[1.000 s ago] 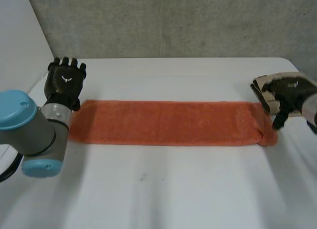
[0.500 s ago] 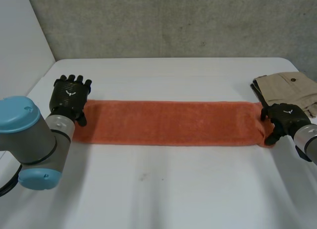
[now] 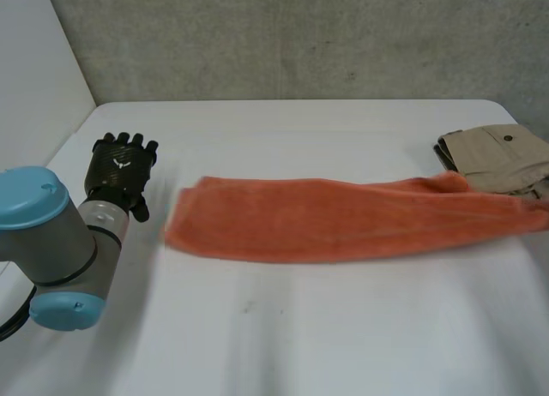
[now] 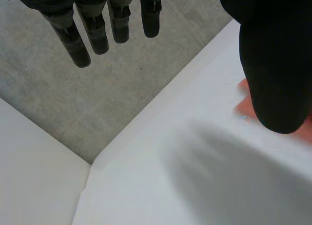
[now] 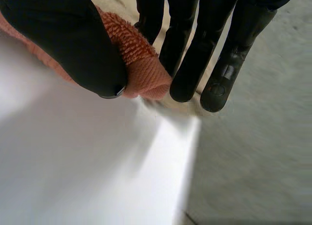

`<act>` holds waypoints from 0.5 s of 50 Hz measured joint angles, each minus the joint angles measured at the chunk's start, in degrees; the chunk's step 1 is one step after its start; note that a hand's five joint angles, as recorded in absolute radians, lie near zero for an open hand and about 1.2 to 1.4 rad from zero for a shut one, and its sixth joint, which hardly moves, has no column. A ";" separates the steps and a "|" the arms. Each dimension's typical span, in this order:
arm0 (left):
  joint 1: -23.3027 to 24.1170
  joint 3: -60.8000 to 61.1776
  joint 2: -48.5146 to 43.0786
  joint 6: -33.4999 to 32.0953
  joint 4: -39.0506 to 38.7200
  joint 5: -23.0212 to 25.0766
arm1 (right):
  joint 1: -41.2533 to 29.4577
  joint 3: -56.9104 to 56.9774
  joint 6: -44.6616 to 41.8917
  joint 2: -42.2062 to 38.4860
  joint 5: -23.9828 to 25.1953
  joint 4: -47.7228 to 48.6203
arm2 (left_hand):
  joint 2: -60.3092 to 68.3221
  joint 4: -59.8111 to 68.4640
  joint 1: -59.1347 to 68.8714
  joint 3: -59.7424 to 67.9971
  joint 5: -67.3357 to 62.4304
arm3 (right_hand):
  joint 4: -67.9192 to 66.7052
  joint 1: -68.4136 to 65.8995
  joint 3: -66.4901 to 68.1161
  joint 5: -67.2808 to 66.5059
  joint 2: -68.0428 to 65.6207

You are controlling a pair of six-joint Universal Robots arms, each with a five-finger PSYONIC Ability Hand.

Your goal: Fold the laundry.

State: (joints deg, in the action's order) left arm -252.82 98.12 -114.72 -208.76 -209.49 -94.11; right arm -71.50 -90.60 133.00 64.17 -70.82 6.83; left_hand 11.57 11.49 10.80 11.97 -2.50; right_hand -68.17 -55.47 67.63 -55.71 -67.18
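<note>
Orange towel (image 3: 326, 220) lies along the worktop (image 3: 300, 327), its right end pinched between thumb and fingers (image 5: 195, 54) of the right hand (image 5: 63, 45), apparently for folding over; the left hand (image 3: 120, 169), fingers straight and empty, sits apart.

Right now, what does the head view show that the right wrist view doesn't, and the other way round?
Head view: the orange towel stretched full length across the white table, and the left hand open and apart from one end. Right wrist view: the right hand pinching the towel's end between thumb and fingers. Both: the orange towel, the beige clothing and the white table.
</note>
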 measured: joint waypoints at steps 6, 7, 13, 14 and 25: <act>0.00 -0.04 0.42 0.09 0.88 -0.03 | 2.85 3.57 -9.73 0.75 -3.75 -1.64 | 0.00 0.01 0.00 0.00 0.00 | 0.00 -0.06 0.00 0.00 0.00; -0.01 -0.04 0.47 0.11 0.98 -0.02 | 2.06 4.59 -10.40 0.92 -4.59 -1.77 | 0.00 0.01 0.00 0.00 0.00 | -0.01 -0.36 0.00 0.00 0.00; -0.11 -0.04 0.78 0.16 1.29 -0.03 | -8.33 9.85 -10.60 1.74 -6.31 -1.53 | 0.00 0.01 0.00 0.00 0.00 | -0.03 -0.41 0.00 -0.23 0.00; -0.11 -0.04 0.83 0.17 1.31 -0.02 | -10.43 10.67 -10.50 1.84 -6.22 -1.48 | 0.00 0.01 0.00 0.00 0.00 | -0.03 -0.41 0.00 -0.25 0.00; -0.36 -0.04 1.46 0.23 1.29 -0.02 | -40.78 24.23 -10.30 -4.37 -1.05 -0.97 | 0.00 0.01 0.00 0.00 0.00 | -0.03 -0.41 0.00 -0.26 0.00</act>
State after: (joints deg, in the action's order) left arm -253.18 98.08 -113.26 -208.53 -208.20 -94.13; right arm -112.28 -66.37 122.70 59.80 -71.88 5.87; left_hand 11.57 11.49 10.80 11.97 -2.50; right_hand -68.20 -55.88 67.63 -55.97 -67.18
